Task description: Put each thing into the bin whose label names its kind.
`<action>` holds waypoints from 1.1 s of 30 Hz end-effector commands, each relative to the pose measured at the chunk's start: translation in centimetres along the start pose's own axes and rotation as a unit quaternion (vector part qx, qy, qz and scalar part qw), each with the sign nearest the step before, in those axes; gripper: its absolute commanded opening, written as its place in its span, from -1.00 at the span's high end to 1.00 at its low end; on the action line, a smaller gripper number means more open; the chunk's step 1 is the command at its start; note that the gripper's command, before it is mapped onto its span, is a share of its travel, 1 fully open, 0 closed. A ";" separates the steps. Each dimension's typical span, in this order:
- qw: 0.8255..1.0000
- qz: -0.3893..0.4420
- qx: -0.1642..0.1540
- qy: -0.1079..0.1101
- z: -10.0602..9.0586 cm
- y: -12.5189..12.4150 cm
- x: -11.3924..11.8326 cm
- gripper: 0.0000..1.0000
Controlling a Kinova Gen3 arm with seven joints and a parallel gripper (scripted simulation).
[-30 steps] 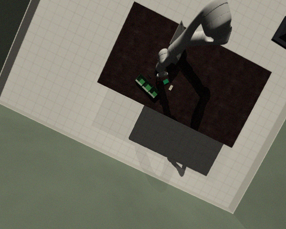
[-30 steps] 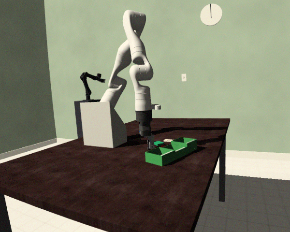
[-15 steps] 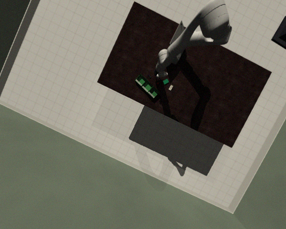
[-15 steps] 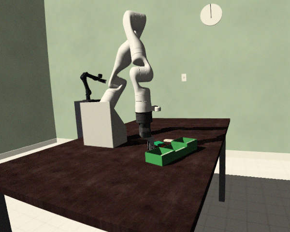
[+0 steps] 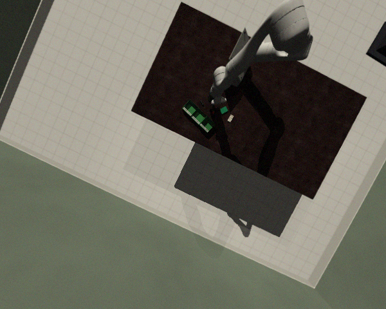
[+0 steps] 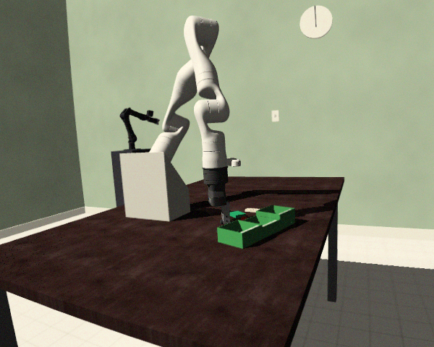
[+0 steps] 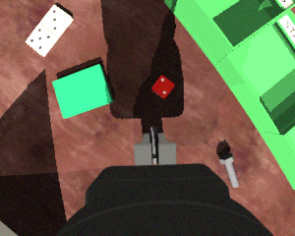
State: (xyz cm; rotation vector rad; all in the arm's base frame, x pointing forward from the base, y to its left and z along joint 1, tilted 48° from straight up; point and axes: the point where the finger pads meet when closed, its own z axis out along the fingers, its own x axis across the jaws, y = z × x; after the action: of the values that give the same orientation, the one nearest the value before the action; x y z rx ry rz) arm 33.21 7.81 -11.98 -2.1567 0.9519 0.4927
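My gripper (image 7: 153,144) (image 6: 225,219) points down at the table, its fingers shut on a thin grey rod, mostly hidden between them. A red die (image 7: 163,87) lies just ahead of the fingers. A green block (image 7: 83,91) (image 5: 223,110) (image 6: 236,214) and a white domino (image 7: 49,30) (image 5: 230,118) (image 6: 252,210) lie to the left in the wrist view. A small dark-headed thing with a grey shaft (image 7: 231,172) lies to the right. The joined green bins (image 7: 251,100) (image 5: 195,120) (image 6: 230,238) have three compartments; one label reads "STATI...", the others are unreadable here.
The bins' near wall stands close to the right of the gripper in the wrist view. The arm's pale pedestal (image 6: 144,186) stands behind on the table (image 6: 153,280). The arm's shadow falls across the die.
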 end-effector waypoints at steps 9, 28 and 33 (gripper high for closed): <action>1.000 0.000 0.000 0.001 -0.1 0.0 0.1 1.00; 1.000 0.000 0.000 0.001 -3.1 0.0 0.1 1.00; 1.000 0.000 0.000 0.001 -4.7 0.0 0.1 1.00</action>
State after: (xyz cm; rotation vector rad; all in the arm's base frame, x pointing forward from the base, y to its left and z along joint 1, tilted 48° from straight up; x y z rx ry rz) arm 32.97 5.42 -9.37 -2.1502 0.9433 0.5127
